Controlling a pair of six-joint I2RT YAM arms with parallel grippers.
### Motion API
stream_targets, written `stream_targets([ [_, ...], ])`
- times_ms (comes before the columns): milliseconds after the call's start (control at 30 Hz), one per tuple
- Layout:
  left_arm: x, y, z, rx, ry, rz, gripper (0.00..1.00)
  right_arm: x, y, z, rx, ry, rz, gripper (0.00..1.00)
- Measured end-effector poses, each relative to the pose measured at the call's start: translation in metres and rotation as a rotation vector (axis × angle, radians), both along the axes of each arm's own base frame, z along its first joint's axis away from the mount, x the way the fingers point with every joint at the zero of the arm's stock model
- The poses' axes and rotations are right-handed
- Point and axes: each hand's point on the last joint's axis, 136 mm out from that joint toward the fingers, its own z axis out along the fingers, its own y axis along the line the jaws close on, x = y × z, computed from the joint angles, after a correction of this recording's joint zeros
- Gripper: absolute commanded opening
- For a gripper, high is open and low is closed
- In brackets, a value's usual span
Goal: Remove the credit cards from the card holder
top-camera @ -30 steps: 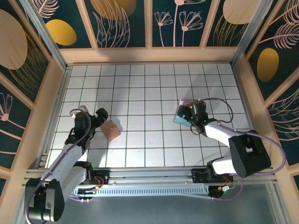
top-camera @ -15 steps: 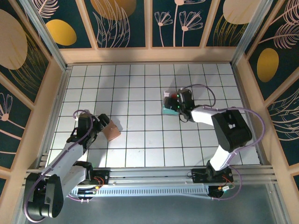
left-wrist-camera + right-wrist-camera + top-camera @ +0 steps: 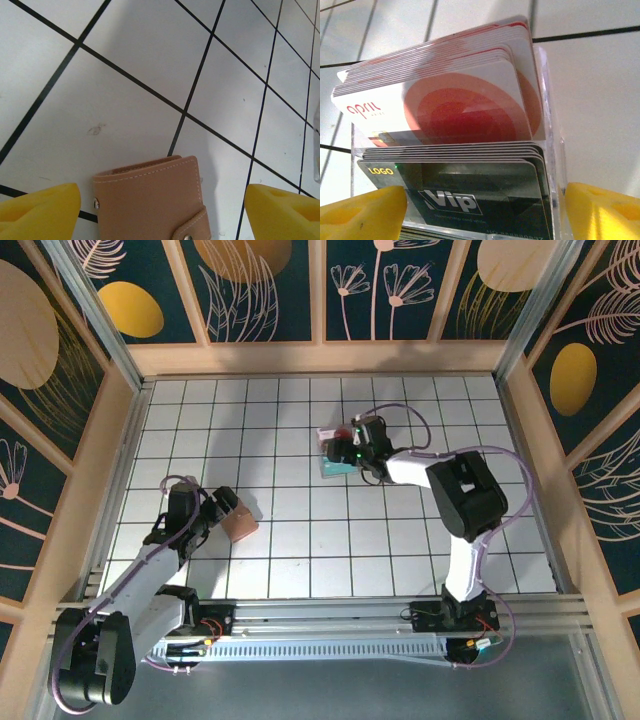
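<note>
The card holder [image 3: 239, 523] is a pinkish-tan wallet lying closed on the white tiled floor at the left; in the left wrist view the card holder [image 3: 150, 200] has its strap tab [image 3: 192, 226] snapped down. My left gripper [image 3: 224, 508] is open, and its yellow fingertips [image 3: 40, 210] stand well apart on either side of the wallet without touching it. Mid-table, my right gripper [image 3: 348, 451] is shut on a clear teal-looking card pack [image 3: 330, 462]. The right wrist view shows that pack [image 3: 470, 110] with red-and-white cards and black "Vip" cards [image 3: 470, 200] standing in it.
White tiles with black grid lines cover the floor [image 3: 300, 540]. Wooden rails and dark floral panels [image 3: 320, 300] wall the space on three sides. The right arm [image 3: 465, 500] bends across the right half of the table.
The right gripper has carried the card pack left and farther back, from the right side to mid-table. The left gripper has edged closer around the wallet.
</note>
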Motion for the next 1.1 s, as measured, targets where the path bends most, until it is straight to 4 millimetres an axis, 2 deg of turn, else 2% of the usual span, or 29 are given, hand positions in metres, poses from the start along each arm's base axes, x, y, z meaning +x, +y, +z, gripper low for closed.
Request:
stream_targets([
  [200,-0.002,-0.006,-0.003,-0.011,0.015,-0.028,0.82,0.004,0.039,0.0,0.023,-0.006,0.079,0.82],
  [333,-0.004,-0.009,-0.009,-0.018,0.04,-0.043,0.81,0.005,0.048,0.001,0.022,-0.006,0.109,0.85],
  [600,-0.01,-0.018,-0.025,-0.017,0.1,-0.09,0.81,0.003,0.042,0.004,0.005,0.008,0.102,0.92],
  [700,-0.014,-0.025,-0.032,-0.012,0.129,-0.117,0.82,0.002,0.035,0.014,-0.005,-0.002,0.09,0.93],
  [733,-0.015,-0.027,-0.034,-0.001,0.135,-0.127,0.88,0.001,0.033,0.018,-0.007,-0.007,0.085,0.98],
  [800,-0.013,-0.031,-0.033,0.014,0.13,-0.135,0.89,0.0,0.029,0.029,-0.008,-0.026,0.073,0.99],
  [933,-0.012,-0.032,-0.037,0.06,0.142,-0.136,0.8,-0.005,0.021,0.053,-0.002,-0.067,0.051,0.99],
  [1100,-0.009,-0.035,-0.039,0.1,0.148,-0.142,0.74,-0.013,0.008,0.075,0.001,-0.103,0.013,0.99],
])
